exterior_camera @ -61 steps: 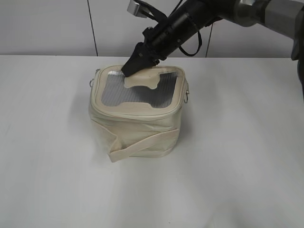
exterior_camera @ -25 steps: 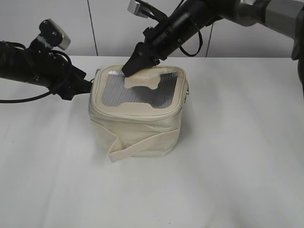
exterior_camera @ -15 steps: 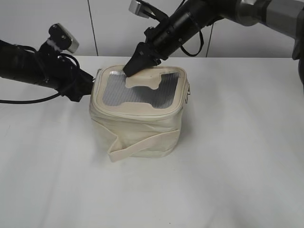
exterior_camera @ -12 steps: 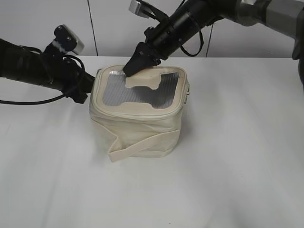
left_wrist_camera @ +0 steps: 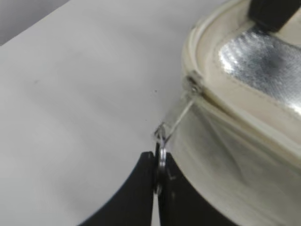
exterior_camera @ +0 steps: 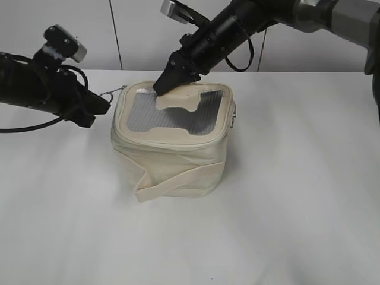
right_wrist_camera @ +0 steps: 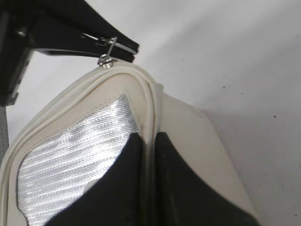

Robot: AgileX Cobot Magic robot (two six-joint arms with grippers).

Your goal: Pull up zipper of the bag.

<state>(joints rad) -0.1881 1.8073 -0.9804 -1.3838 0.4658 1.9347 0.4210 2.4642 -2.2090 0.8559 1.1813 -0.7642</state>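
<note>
White tabletop (exterior_camera: 285, 196) under everything, pale wall panels (exterior_camera: 59, 32) behind. Near the middle, standing upright on that surface: small boxy cream bag (exterior_camera: 172, 160), grey mesh top (exterior_camera: 145, 113) with a cream patch (exterior_camera: 181, 100), loose strap (exterior_camera: 178, 183) slung across the front. Around the top rim, cream zipper (exterior_camera: 172, 144). At the far left corner, a silver slider (left_wrist_camera: 192, 84), its ring pull (left_wrist_camera: 161, 155) drawn out taut away from the bag. Left gripper (exterior_camera: 101, 105) just beside that corner, closed tight on the ring, black fingertips (left_wrist_camera: 136, 188) pressed together around it in the left wrist view. Right gripper (exterior_camera: 161, 86) reaching down from the upper right, clamped narrowly over the far rim of the bag, dark fingers (right_wrist_camera: 117, 188) straddling the cream edge.
</note>
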